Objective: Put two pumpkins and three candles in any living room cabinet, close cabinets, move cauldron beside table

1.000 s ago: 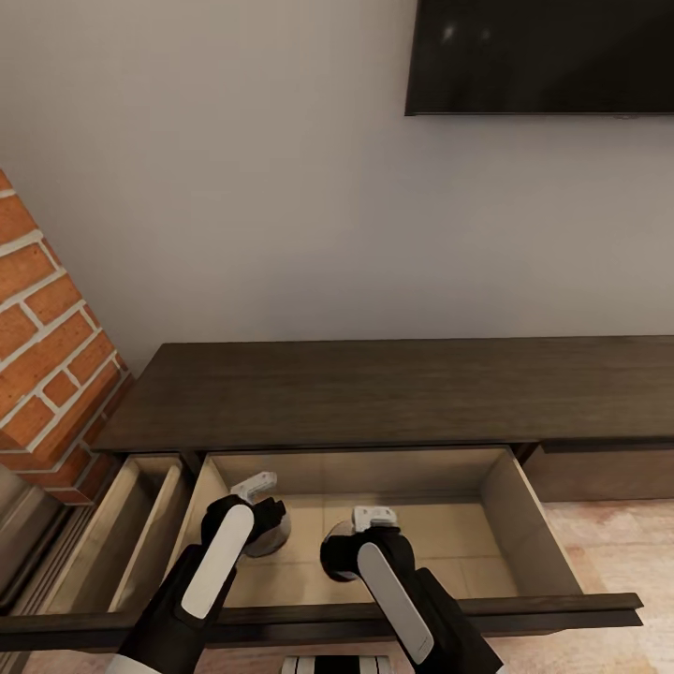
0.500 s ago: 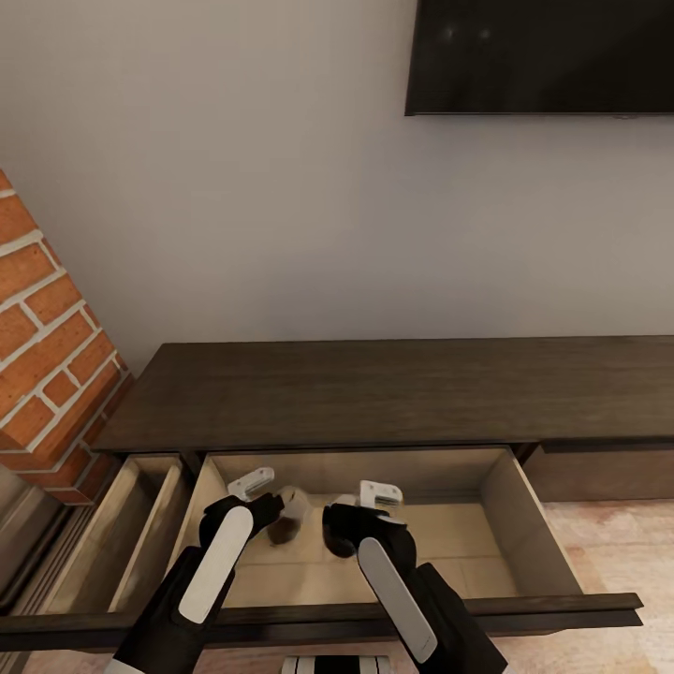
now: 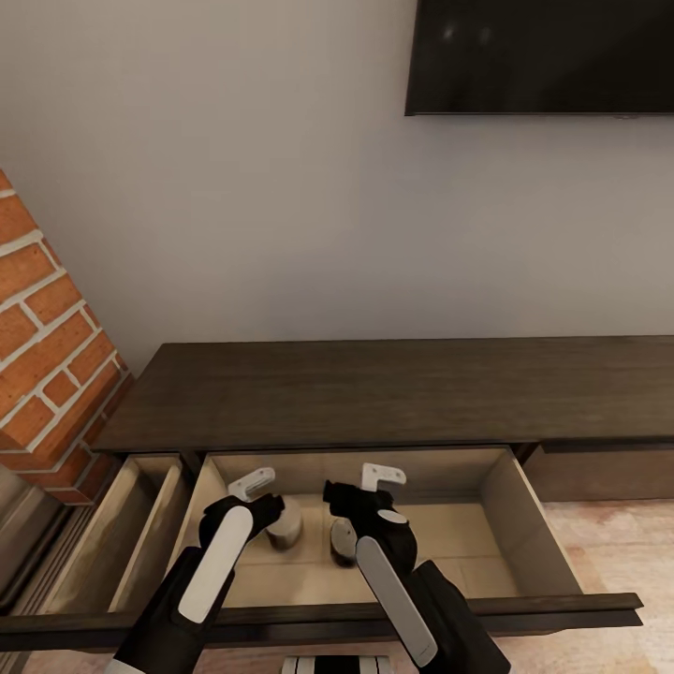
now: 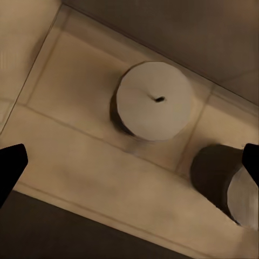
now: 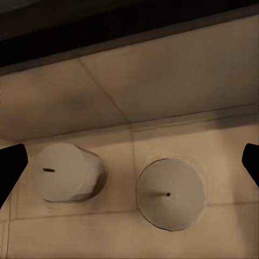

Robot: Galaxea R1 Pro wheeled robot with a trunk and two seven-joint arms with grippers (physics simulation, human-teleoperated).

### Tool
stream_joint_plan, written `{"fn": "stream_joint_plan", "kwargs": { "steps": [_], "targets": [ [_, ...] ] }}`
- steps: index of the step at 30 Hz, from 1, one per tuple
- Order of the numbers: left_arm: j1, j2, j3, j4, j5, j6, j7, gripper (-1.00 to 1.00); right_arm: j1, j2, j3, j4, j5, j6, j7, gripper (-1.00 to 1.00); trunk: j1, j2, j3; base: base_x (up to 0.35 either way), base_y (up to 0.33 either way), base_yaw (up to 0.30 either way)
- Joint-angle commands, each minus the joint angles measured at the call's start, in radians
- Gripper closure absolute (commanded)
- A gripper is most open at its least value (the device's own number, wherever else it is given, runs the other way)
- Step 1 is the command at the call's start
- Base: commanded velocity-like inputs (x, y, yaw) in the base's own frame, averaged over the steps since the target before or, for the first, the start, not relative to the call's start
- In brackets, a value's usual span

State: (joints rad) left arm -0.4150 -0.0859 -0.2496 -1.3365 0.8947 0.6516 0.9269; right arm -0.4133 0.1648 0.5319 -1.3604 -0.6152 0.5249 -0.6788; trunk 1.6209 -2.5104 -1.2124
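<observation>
**Two candles standing in the open middle drawer**

Grey wall and a dark television [image 3: 543, 56] fill the background, with a brick column [image 3: 47, 346] at the left. Below them runs the cabinet [image 3: 393, 388], a long dark-brown unit with two drawers pulled out. The narrow left drawer [image 3: 140, 524] shows pale wood sides; what lies on its floor is hard to make out from this angle. The wide middle drawer [image 3: 510, 524] holds two candles on its pale floor: the left candle [image 3: 285, 522] and the right candle [image 3: 343, 541], both upright, near each other but apart. The left wrist view shows one cream top with its dark wick [image 4: 155, 100] and the other at the edge [image 4: 229, 186].

The left gripper [image 3: 257, 496] hangs above the left candle with fingers spread wide, holding nothing. The right gripper [image 3: 360, 487] hangs above the right candle, likewise spread wide and empty.
</observation>
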Motion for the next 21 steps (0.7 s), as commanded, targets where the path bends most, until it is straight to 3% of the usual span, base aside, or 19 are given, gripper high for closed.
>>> {"fn": "stream_joint_plan", "kwargs": {
  "steps": [1,14,17,21],
  "targets": [
    [-0.001,0.0,0.001,-0.001,0.008,0.003,0.01,-1.0,-0.001,0.0,0.001,-0.001,-0.009,0.004,-0.008,-1.0,0.0,0.0,-0.001,0.0,0.0,0.0],
    [-0.002,-0.007,0.008,0.002,0.013,0.012,0.021,-1.0,-0.001,0.001,-0.003,0.003,-0.015,0.04,-0.005,-1.0,0.0,0.0,-0.001,0.0,0.0,0.0],
    [-0.002,-0.008,0.009,0.002,0.014,0.013,0.023,-1.0,-0.001,0.001,-0.003,0.005,-0.016,0.045,-0.005,-1.0,-0.002,0.0,0.011,0.0,0.0,0.0],
    [-0.002,-0.007,0.009,0.001,0.052,0.014,0.026,-1.0,-0.001,0.001,-0.004,0.005,-0.017,0.048,-0.005,-1.0,-0.003,0.001,0.026,0.0,0.0,0.0]
  ]
}}
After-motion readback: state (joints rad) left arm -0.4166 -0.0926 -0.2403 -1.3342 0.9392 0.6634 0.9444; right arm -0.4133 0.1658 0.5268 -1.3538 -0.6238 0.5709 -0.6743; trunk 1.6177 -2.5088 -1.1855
